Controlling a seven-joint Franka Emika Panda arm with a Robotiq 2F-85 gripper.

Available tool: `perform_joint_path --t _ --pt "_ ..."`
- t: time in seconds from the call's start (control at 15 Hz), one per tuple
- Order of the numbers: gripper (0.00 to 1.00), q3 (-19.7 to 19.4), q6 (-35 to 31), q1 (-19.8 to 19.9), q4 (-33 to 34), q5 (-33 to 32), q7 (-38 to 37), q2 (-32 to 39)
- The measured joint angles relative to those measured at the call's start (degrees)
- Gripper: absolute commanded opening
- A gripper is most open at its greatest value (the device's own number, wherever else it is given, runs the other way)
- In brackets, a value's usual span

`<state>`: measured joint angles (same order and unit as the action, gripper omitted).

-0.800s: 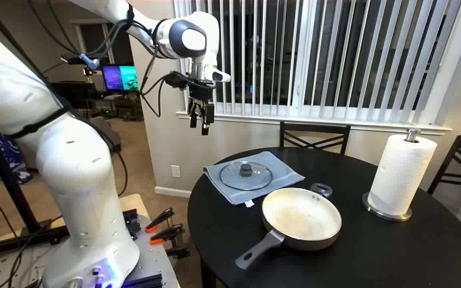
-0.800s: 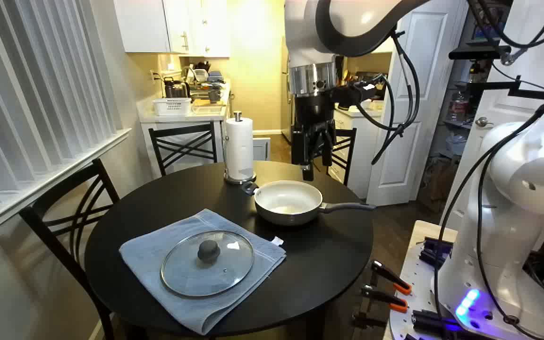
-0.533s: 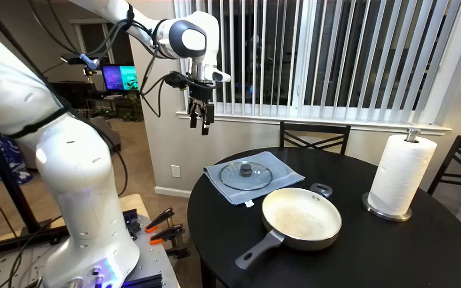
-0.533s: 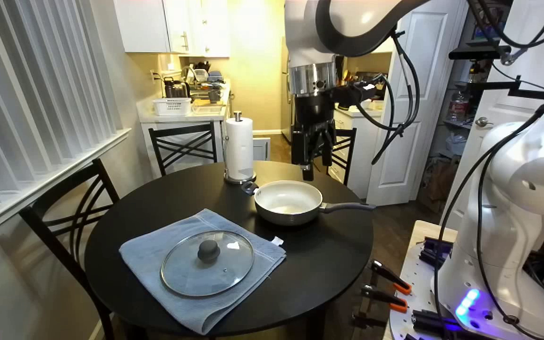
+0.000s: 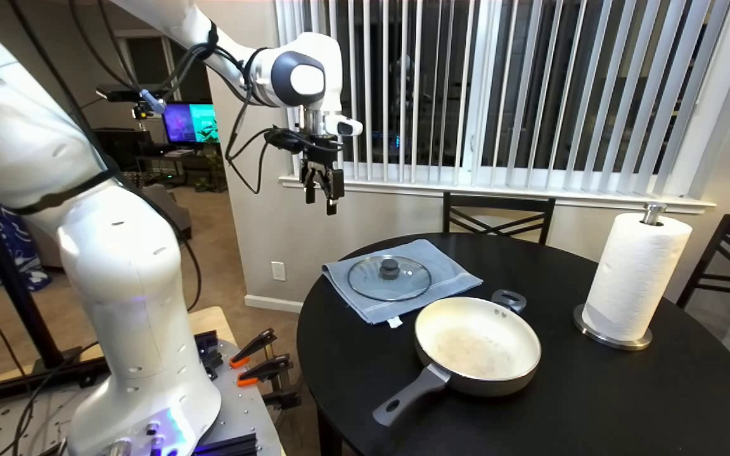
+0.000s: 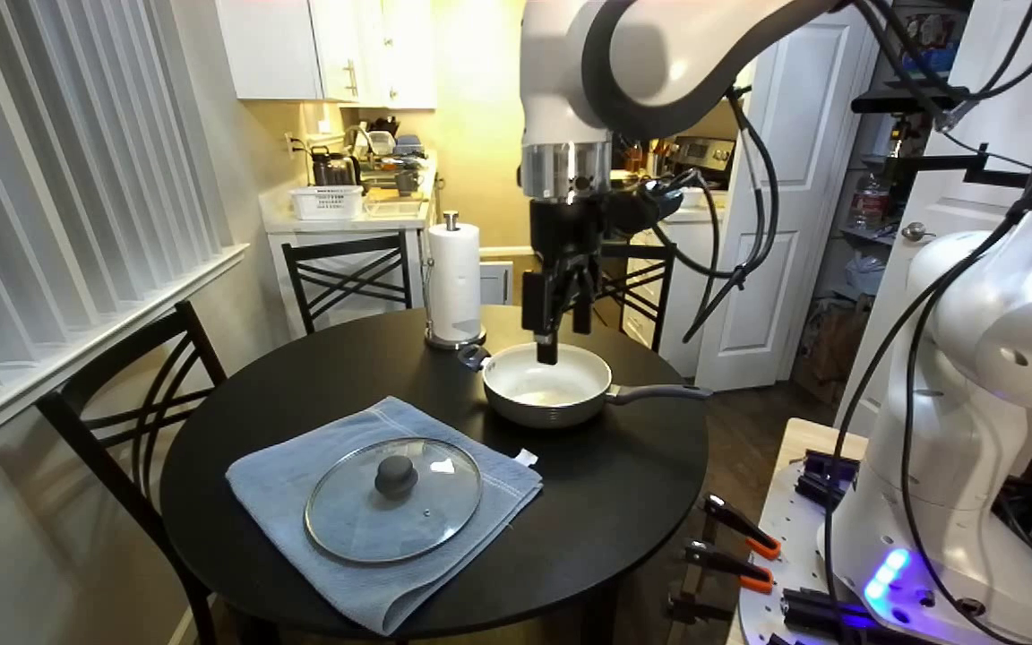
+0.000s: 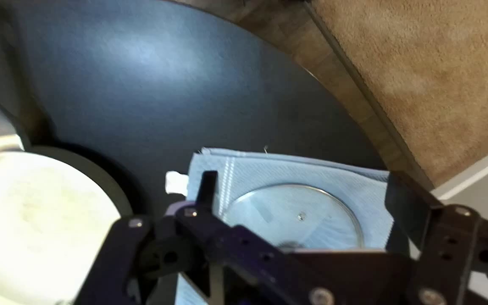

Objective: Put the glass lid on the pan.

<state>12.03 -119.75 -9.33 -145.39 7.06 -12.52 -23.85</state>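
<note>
Where the black claw (image 5: 320, 204) went: slightly lower, jaws spread, empty.
Round clear-glass lid (image 6: 393, 503): lay unmoved below the claw, nearer; reach likely begun.
Round cream-lined pan (image 5: 478, 347): sat below, aside, uncovered.

The gripper (image 7: 304, 186) has its fingers (image 7: 207, 189) wide apart; between them, in the wrist view, shows the glass lid (image 7: 295, 218), lying on a blue-grey cloth (image 7: 254, 171); the gripper hides the lid's near part. A white tag (image 7: 176, 183) juts from the cloth's left edge. Farther left stands the pan (image 7: 38, 224), cream inside upward, partly cut off. At the far right, beyond the black table (image 7: 163, 97), lies tan carpet (image 7: 430, 72).
</note>
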Motion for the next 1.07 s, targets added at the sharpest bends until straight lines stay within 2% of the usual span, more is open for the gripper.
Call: perform_joint_path --t 0.27,0.47,0.6,0.8,1.07 --pt "1.00 2.0 -18.8 -3.7 -0.2 1.4 0.3 10.6" --pt "1.00 2.9 -27.8 -5.0 0.7 1.2 0.3 19.4" --pt "1.00 3.0 -30.9 -5.1 2.8 0.6 0.3 25.4" --pt "1.00 2.3 -32.0 -5.1 8.1 -2.1 0.0 33.3" --pt "1.00 -2.4 -32.2 -7.7 16.8 -12.6 -7.1 41.4"
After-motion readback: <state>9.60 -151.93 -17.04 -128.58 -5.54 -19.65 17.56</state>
